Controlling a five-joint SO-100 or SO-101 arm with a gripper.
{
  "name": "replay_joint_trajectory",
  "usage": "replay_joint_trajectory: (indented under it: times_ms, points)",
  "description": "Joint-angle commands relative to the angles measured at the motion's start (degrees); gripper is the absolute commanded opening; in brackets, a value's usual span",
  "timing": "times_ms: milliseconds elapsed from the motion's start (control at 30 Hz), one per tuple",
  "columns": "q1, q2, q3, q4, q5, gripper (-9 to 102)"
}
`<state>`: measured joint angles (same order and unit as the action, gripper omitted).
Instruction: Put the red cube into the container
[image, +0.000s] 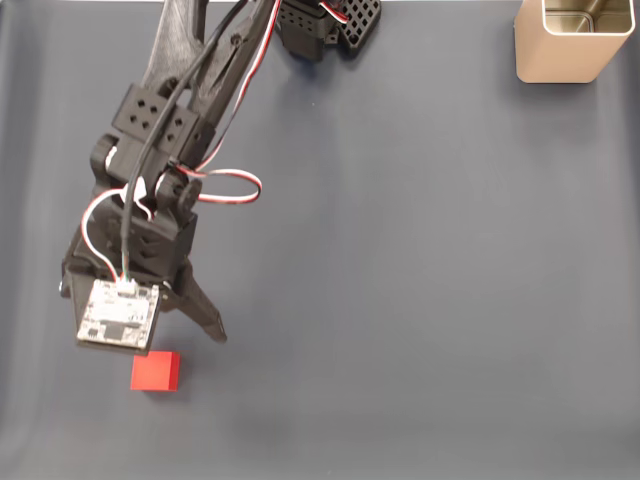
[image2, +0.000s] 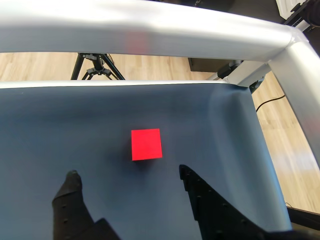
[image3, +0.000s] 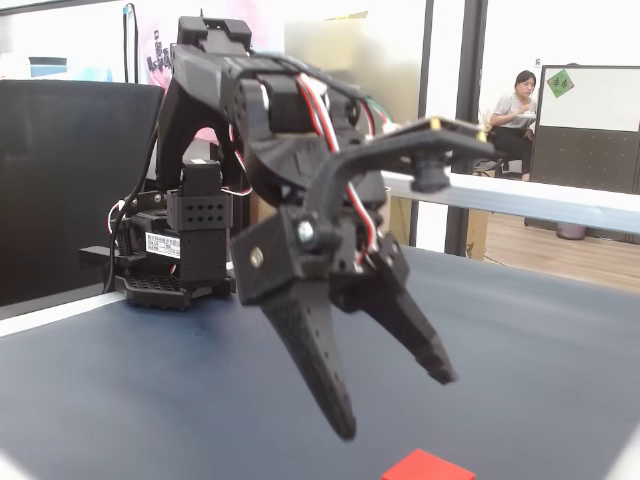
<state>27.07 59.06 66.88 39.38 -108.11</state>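
The red cube (image: 155, 371) lies on the dark blue mat near the lower left of a fixed view, and it peeks in at the bottom edge in the other as the cube (image3: 428, 467). My gripper (image: 170, 342) hangs just above and behind it, open, fingers pointing down, nothing between them. In the wrist view the cube (image2: 146, 144) sits slightly ahead of the open gripper (image2: 127, 179), centred between the two black fingertips (image2: 71, 184). Seen from the side, the gripper (image3: 395, 403) is clear of the mat. The beige container (image: 573, 40) stands at the far top right, metallic inside.
The arm's black base (image: 320, 25) sits at the mat's top edge. A silver frame rail (image2: 150, 30) runs past the mat's far edge, with wooden floor and a tripod (image2: 97, 67) beyond. A person (image3: 520, 100) sits far in the background.
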Motion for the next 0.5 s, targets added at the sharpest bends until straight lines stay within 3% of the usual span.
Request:
replay_joint_trajectory:
  times_ms: [0, 467]
  points:
    - [0.4, -1.0, -4.3, -3.1, 1.1, 47]
    - [-2.0, -8.4, -8.8, -7.2, 4.2, 47]
